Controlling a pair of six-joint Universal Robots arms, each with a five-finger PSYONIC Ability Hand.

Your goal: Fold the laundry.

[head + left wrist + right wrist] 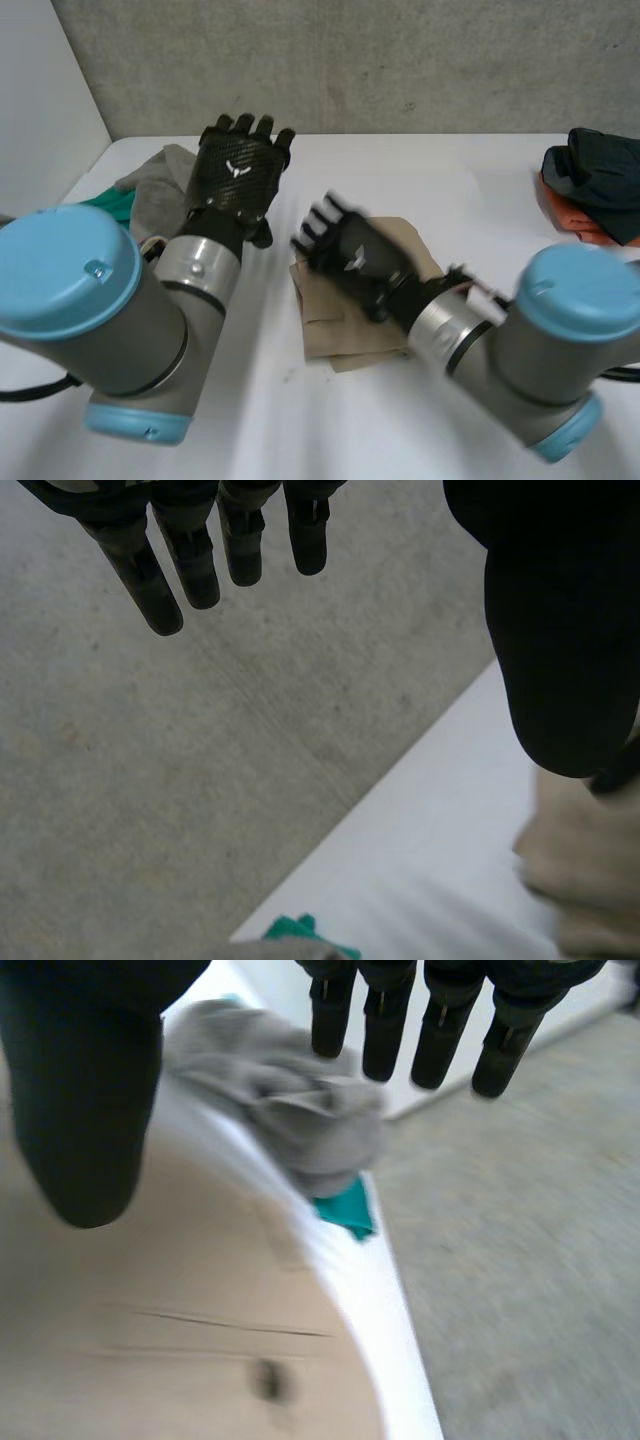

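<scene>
**Hands.** The left hand (238, 170) was raised above the white table (430, 170), back toward the head camera. In the left wrist view its fingers (140, 580) were straight and slightly spread, with the thumb set well apart from them. It held nothing and touched nothing.

The right hand (352, 250) was over the tan cloth (335, 325). In the right wrist view its fingers (385, 1020) were straight and side by side, and the thumb stood clear of them. Nothing was gripped. The palm did not rest on the tan cloth.

**Markings.** A pale mark showed on the back of each hand in the head view. It was too small to read as lettering. A small dark spot (268, 1380) lay on the tan cloth.

**Laundry count.**
- One tan cloth, folded flat in layers, near the middle of the table under the right hand.
- One grey cloth (160, 190), crumpled, at the table's far left, just beside the left hand.
- One green cloth (112, 205), touching the grey cloth and partly under it at the table edge.
- One pile (600, 185) of dark and orange garments at the far right, well apart from the rest. The number of pieces in it could not be told.

**Surroundings.** A grey concrete wall (350, 60) stood behind the table.
</scene>
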